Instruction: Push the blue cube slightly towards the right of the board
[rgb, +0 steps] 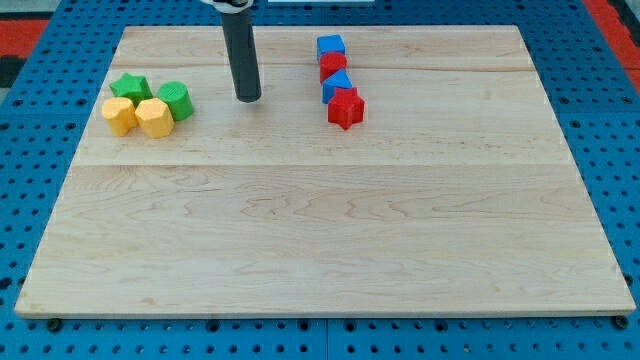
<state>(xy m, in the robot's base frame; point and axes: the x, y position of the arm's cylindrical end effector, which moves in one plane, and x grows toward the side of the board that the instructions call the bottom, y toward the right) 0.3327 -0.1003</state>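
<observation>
Standing on the board (320, 260), my tip (248, 98) held nothing and touched no block. The blue cube (330, 47) sat near the view's top, heading a column above a red block (333, 66), right of and slightly above my tip.

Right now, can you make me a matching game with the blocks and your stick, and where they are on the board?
Things:
1. blue cube
2. red star
3. green star
4. my tip

Places:
A. farthest toward the view's left of these four
B. between the two groups, touching no block
C. top of the red-and-blue line
D. bottom of the red-and-blue line

Pairs: 1-C, 2-D, 3-A, 4-B
</observation>
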